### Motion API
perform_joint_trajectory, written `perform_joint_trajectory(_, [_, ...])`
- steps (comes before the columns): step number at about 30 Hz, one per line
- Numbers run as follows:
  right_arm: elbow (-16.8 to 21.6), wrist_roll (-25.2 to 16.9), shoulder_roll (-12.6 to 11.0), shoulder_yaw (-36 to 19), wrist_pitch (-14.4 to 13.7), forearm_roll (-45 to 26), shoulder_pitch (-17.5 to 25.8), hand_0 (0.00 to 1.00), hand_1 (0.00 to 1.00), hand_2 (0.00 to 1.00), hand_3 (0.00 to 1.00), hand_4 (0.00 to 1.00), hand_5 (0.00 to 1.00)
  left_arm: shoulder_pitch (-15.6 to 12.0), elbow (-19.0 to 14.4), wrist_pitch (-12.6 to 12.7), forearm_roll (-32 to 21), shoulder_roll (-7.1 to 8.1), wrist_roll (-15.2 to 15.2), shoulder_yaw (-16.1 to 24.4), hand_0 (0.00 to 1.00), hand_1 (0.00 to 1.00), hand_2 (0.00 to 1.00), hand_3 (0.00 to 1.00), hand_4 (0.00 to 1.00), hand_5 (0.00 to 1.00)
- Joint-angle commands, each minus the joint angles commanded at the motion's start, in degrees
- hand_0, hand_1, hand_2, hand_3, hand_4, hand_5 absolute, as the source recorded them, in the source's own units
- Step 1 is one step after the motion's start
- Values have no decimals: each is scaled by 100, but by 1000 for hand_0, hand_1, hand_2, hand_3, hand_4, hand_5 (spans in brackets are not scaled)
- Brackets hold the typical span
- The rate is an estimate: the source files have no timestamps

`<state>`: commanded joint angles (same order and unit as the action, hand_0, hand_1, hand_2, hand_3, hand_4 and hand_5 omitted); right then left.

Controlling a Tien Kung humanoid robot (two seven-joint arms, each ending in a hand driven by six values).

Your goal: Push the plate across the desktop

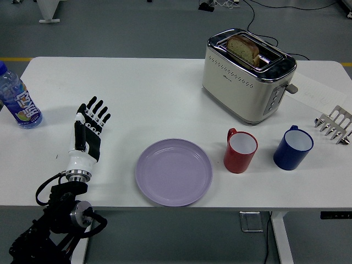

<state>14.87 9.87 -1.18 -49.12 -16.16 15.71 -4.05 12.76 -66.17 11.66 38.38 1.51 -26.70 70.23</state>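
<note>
White table (137,93) bears plate (174,172), toaster (247,77), two mugs (240,150), bottle (16,99), rack (334,124)

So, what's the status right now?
Left hand open, well left of the plate, not touching. Right hand unseen. Red mug stands close on plate's right.

Bottle (16,98) – its left side – cropped by edge.

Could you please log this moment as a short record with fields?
plate: purple plate near the front edge of the table, empty
left hand: left hand fingers spread, apart from the plate, holding nothing
right of plate: red cup, then blue cup
far side: toaster with bread in a slot
left edge: bottle, upright
</note>
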Motion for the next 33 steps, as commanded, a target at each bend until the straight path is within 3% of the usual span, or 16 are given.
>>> perform_joint_trajectory(8, [-6,-26,-5,27,5,-63,4,592,524,607,599,367,529,-193,-371,-154,-331,340,226,939,806,840,835,802,526,998])
perform_joint_trajectory(13, [-6,-24,-2,31,6,-75,11,592,524,607,599,367,529,-267,-363,-316,-669,504,442,1429,806,840,835,802,526,998])
perform_joint_trajectory(14, [-6,-23,0,32,6,-77,13,591,523,607,599,367,529,-290,-369,-335,-719,528,467,1553,842,877,890,868,527,998])
perform_joint_trajectory(17, [-6,-23,6,31,3,-90,21,591,523,607,599,367,529,-362,-397,-352,-791,590,519,1828,842,877,890,868,527,998])
perform_joint_trajectory(24, [-4,-23,16,41,-3,-120,36,592,524,607,598,367,529,-478,-269,-520,-1162,718,749,2297,866,902,917,900,534,998])
perform_joint_trajectory(28, [-4,-30,15,47,-5,-138,57,592,524,607,598,366,530,-542,-154,-816,-1396,810,1027,2538,863,906,923,912,543,998])
perform_joint_trajectory(33, [-7,-48,13,62,-7,-178,84,591,524,607,598,367,529,-627,-180,-986,-1415,901,1135,2670,862,902,916,911,543,998])
